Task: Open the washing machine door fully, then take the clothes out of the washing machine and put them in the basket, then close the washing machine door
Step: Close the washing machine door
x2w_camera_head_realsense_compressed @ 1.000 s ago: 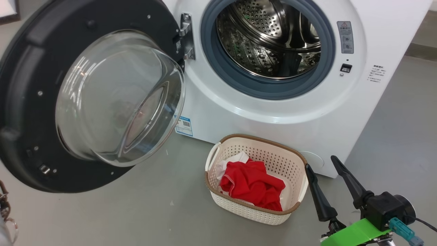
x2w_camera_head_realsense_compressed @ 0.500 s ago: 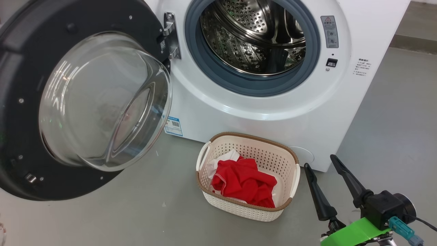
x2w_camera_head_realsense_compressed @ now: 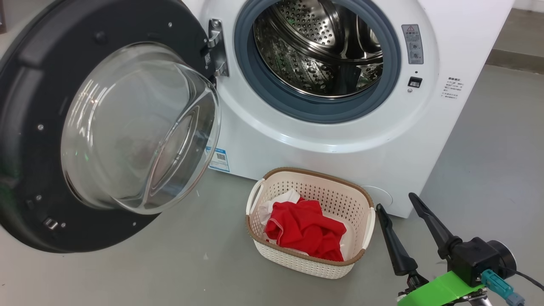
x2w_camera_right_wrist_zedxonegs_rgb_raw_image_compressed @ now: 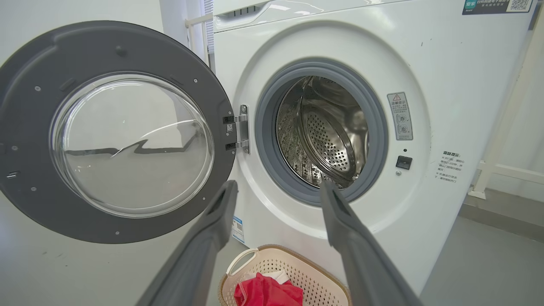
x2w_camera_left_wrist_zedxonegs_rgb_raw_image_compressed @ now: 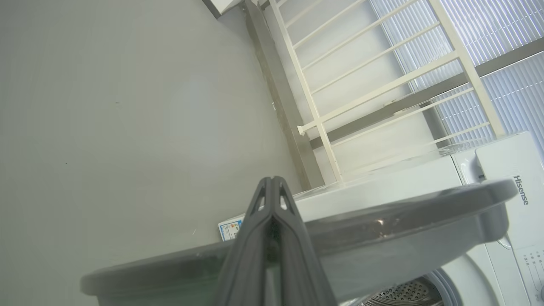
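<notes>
On the grey floor (x2w_camera_head_realsense_compressed: 170, 263), largest item first: the washing machine (x2w_camera_head_realsense_compressed: 323, 144), a white front-loader whose round opening faces the robot, ringed by a grey gasket (x2w_camera_head_realsense_compressed: 246, 63) with a bare perforated steel drum (x2w_camera_head_realsense_compressed: 314, 46) behind it. The washing machine door (x2w_camera_head_realsense_compressed: 25, 127) is swung wide on its hinge (x2w_camera_head_realsense_compressed: 216, 46) at the left of the opening; its inner face is turned to the room and the clear glass bowl bulges towards the robot (the right wrist view shows the black rim (x2w_camera_right_wrist_zedxonegs_rgb_raw_image_compressed: 25, 127) almost face-on). A blue sticker (x2w_camera_head_realsense_compressed: 219, 158) sits low on the machine's front, below the hinge.

The basket (x2w_camera_head_realsense_compressed: 316, 173) stands upright on the floor just in front of the machine, below the opening, mouth upward; its long axis runs left to right, roughly along the machine's front, with a handle at each short end. The clothes (x2w_camera_head_realsense_compressed: 306, 229), crumpled red fabric with some white showing, lie inside it, towards its left and near side.

The right gripper (x2w_camera_head_realsense_compressed: 395, 202) is near the basket's right end, apart from it, its fingers spread wide and empty, pointing up and left towards the machine. The left gripper (x2w_camera_left_wrist_zedxonegs_rgb_raw_image_compressed: 272, 182) has its fingers pressed together with nothing between them; the door's edge lies behind them, and whether they touch it cannot be told.
</notes>
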You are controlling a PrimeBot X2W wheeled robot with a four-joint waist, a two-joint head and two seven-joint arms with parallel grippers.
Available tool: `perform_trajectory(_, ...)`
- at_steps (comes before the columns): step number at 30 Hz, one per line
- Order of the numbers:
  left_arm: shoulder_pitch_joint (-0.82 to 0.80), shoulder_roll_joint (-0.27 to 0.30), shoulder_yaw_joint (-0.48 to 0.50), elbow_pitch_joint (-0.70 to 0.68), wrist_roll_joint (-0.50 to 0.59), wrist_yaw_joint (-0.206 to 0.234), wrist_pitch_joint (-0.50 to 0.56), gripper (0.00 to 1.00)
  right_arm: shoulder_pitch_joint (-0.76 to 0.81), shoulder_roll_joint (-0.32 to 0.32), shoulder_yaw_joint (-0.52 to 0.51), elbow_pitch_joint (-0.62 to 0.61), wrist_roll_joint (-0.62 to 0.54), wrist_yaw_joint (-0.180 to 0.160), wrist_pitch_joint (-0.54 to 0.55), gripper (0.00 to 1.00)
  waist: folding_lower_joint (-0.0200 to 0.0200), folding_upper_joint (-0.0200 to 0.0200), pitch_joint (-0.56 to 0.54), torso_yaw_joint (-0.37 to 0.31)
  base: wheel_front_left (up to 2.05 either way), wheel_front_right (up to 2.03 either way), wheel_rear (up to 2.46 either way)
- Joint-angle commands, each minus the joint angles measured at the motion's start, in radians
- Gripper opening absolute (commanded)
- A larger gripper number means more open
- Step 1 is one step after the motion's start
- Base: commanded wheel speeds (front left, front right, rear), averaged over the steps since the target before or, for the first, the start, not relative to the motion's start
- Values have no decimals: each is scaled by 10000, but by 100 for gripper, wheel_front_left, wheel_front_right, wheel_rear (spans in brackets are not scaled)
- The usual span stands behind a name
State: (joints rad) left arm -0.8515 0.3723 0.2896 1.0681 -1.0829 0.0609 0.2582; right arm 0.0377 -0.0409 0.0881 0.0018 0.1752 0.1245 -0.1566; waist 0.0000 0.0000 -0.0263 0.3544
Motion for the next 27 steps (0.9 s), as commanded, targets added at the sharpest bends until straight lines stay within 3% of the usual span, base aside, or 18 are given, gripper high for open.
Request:
perform_trajectory(1,-234,154,-107,-114,-10,-161,342,0,-225,-93,290,-292,7,62,-8,100,0,0,5,7,0,0,0)
perform_trajectory(14,-179,-113,-185,-337,-333,-755,1160,0,-161,-93,269,-257,80,62,-74,100,0,0,-54,207,0,0,0)
perform_trajectory(27,43,-569,-286,-1135,-617,-937,1882,0,-220,-93,290,-76,249,62,-281,100,0,0,-129,373,0,0,0)
